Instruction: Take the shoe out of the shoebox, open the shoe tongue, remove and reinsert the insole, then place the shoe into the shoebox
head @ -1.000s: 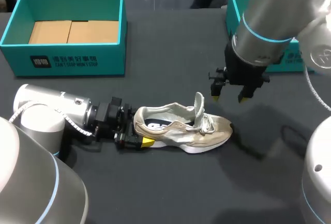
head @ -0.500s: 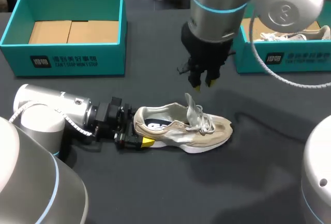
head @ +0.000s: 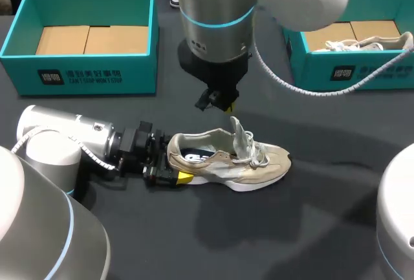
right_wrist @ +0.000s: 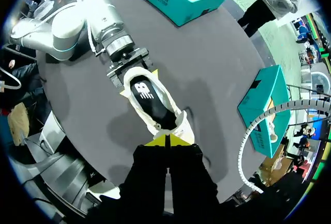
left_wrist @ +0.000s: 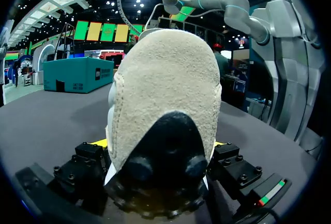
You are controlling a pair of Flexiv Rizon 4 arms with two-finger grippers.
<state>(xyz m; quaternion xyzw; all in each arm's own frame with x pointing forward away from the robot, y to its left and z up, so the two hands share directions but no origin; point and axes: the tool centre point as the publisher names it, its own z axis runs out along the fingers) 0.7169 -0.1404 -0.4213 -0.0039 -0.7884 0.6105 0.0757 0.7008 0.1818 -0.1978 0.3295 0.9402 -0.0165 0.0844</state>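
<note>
ITEM: shoe (head: 226, 160), beige w/ white sole. On its sole on the table (head: 194, 247), out of both boxes, approx. mid-table. Long axis across the table: heel toward L arm, toe toward R side.

- tongue (head: 238, 130): standing upright, clear of the opening.
- insole (head: 193, 156): dark, seated inside, exposed between heel and tongue.

HOLD: left gripper (head: 173, 165) lying low on the table, aimed along the shoe's long axis. Heel between its fingers, one yellow tip each side, looks clamped. Fills the L wrist view, so contact judged, not certain.

FREE: right gripper (head: 218, 103) reaching past centre, pointing down. Hangs above the shoe, apart from it, over the far edge of the opening and just heel-side of the tongue tip. Yellow tips pressed together, nothing pinched (R wrist view). Shoe runs straight ahead of its fingers, heel end farthest.

KEY RELATION: insole opening directly below R gripper and slightly nearer the camera. R arm is the only free one. Prob. next: part fingers, drop between tongue and heel collar. Risk: snagging tongue or laces.

BOXES: empty shoebox (head: 77, 76) far L, well apart. Second shoebox (head: 323, 73) far R, holds another shoe.
</note>
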